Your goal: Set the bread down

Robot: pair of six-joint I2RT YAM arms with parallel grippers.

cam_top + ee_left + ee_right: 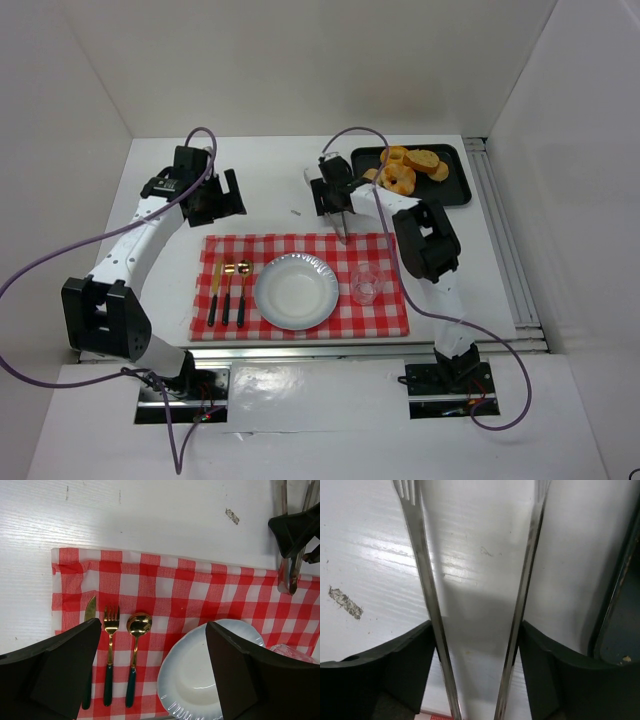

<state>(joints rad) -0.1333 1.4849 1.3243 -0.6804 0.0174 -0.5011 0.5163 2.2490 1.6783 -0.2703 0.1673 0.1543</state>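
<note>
right gripper (335, 203) jaws clamped on metal tongs (342, 228), joined end over the checked cloth (380, 315) edge. left gripper (154, 627) jaws apart, empty. bread (428, 161) lies on black tray (457, 190).

A: What rests directly on the white tabletop (270, 170)?
B: A red-and-white checked cloth (385, 318) at near centre; a black tray (458, 192) at far right, apart from it; a small grey fleck (296, 212) just beyond the cloth's far edge.

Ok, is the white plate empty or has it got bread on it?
Empty: the plate shows bare white inside, and the bread lies on the black tray.
</note>
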